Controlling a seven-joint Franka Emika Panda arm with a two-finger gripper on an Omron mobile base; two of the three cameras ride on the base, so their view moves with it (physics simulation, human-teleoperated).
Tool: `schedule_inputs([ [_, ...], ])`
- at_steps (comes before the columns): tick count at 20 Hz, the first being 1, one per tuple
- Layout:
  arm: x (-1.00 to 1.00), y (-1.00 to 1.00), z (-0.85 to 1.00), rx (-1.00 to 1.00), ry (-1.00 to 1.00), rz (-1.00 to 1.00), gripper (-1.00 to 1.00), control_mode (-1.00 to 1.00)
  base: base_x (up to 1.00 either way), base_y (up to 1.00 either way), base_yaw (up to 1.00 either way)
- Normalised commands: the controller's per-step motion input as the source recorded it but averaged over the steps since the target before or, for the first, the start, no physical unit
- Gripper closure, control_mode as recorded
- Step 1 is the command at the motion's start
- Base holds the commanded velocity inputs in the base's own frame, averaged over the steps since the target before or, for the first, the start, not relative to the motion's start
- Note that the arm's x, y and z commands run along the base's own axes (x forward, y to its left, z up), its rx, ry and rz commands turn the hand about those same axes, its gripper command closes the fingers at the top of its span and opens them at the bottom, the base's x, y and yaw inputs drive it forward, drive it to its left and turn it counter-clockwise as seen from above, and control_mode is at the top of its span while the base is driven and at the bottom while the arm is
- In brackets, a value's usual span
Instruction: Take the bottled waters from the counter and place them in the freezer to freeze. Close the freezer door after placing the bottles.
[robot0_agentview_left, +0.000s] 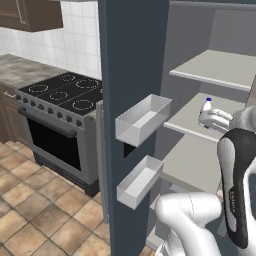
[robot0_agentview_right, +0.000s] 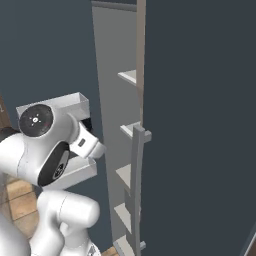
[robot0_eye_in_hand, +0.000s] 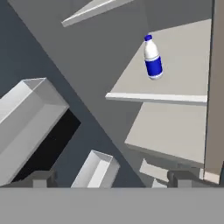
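Freezer (robot0_agentview_left: 200, 30) compartment stands open: a tall slate-blue-grey cabinet with a smooth pale grey interior and flat rectangular shelves. Freezer door (robot0_agentview_left: 132, 60) is swung wide, a tall flat slate-blue panel carrying two pale grey open-topped rectangular bins, an upper bin (robot0_agentview_left: 142, 119) and a lower bin (robot0_agentview_left: 139, 181), on its inner face. In the right base view the closed second door (robot0_agentview_right: 200, 125) is a plain dark panel with a long silver vertical handle (robot0_agentview_right: 136, 185) along its edge.

Left of the appliance stands a black multi-ring stovetop (robot0_agentview_left: 65, 92) over a steel oven, then the surface (robot0_agentview_left: 25, 70) of mottled grey-brown stone. White wall tiles back both; the floor (robot0_agentview_left: 35, 200) is terracotta tile.

The middle shelf (robot0_eye_in_hand: 183, 65) carries the white bottle (robot0_eye_in_hand: 152, 57), a small cylindrical plastic bottle with a dark-blue label and blue cap. It stands upright on the shelf, set back from the front lip.

Tool (robot0_eye_in_hand: 113, 178): the two dark fingers (robot0_eye_in_hand: 41, 178) are spread fully apart and hold nothing. The bottle lies ahead of the tool, well clear of both fingers, with no contact. In the left base view the tool's white body (robot0_agentview_left: 215, 120) sits at the shelf front, just in front of the bottle (robot0_agentview_left: 206, 106).
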Motion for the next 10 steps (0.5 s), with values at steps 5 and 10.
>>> schedule_inputs([
  [5,-0.70,0.56,-0.02,0.00,0.21,0.28,-1.00,-1.00,0.00,0.00,0.00],
  [10,-0.63,0.70,-0.44,-0.13,0.19,0.15,-1.00,-1.00,0.00,0.00,0.00],
])
